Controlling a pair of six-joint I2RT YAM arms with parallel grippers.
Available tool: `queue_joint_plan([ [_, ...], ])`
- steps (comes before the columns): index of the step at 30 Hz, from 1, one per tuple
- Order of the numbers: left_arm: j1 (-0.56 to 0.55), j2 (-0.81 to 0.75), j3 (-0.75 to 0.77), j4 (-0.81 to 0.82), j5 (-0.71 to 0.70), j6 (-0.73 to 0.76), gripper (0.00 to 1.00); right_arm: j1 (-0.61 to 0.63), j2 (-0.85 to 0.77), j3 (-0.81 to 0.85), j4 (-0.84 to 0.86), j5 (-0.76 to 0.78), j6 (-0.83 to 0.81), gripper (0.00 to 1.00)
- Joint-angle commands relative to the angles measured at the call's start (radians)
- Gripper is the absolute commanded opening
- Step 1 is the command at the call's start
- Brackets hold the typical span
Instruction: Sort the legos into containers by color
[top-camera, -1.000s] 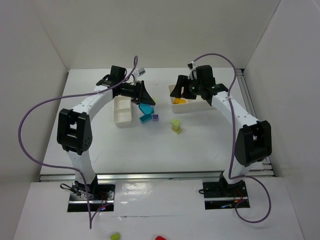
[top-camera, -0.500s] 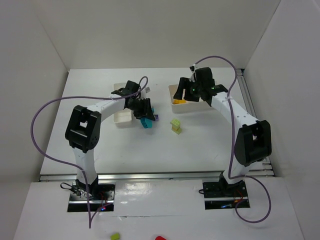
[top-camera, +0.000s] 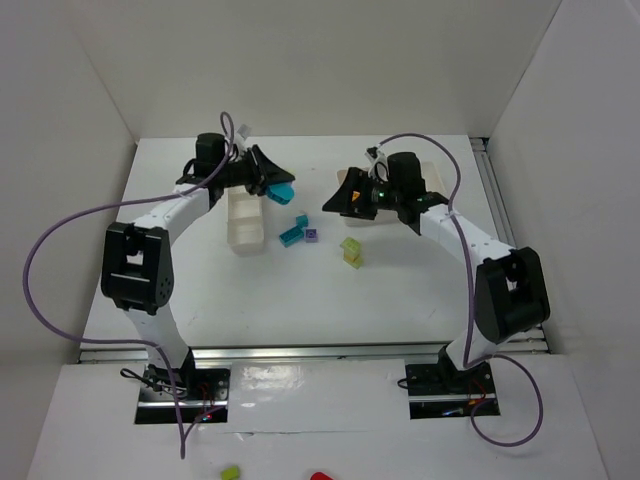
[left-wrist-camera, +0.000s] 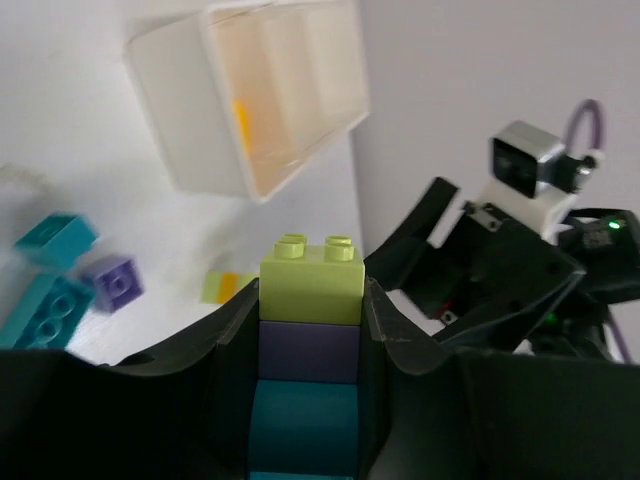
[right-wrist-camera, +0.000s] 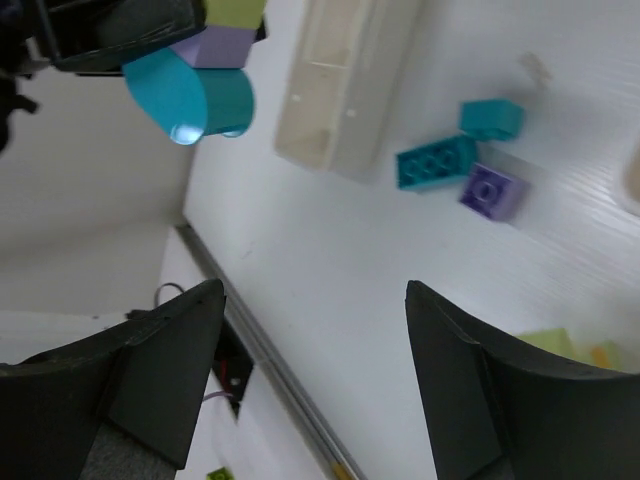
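My left gripper is raised above the far end of the narrow container and is shut on a stack of legos: lime green on top, purple in the middle, teal below. My right gripper hangs open and empty at the left edge of the wide container, which has a yellow brick inside. Two teal bricks and a purple brick lie on the table between the containers. A lime and yellow stack stands a little nearer.
The right wrist view looks past its open fingers across the table to the narrow container and the left gripper's stack. White walls enclose the table. The arms face each other about a hand's width apart.
My left gripper moved from above the teal bricks, carrying the stack back. My right gripper swung left and nearer from above the wide container and opened wider.
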Motion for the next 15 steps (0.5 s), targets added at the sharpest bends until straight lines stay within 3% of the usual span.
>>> queue_joint_plan([
  [1,-0.014,-0.057,-0.017,0.332,0.109,-0.206,0.00,0.039,0.001,0.004,0.294,-0.160,0.170,0.80],
  [6,-0.014,-0.079,-0.033,0.411,0.089,-0.238,0.00,0.070,0.081,0.052,0.499,-0.181,0.295,0.83],
  [11,-0.014,-0.059,-0.059,0.578,0.137,-0.336,0.00,0.088,0.182,0.148,0.520,-0.204,0.318,0.83],
  [15,-0.014,-0.059,-0.050,0.590,0.155,-0.336,0.00,0.088,0.225,0.171,0.611,-0.214,0.370,0.83],
])
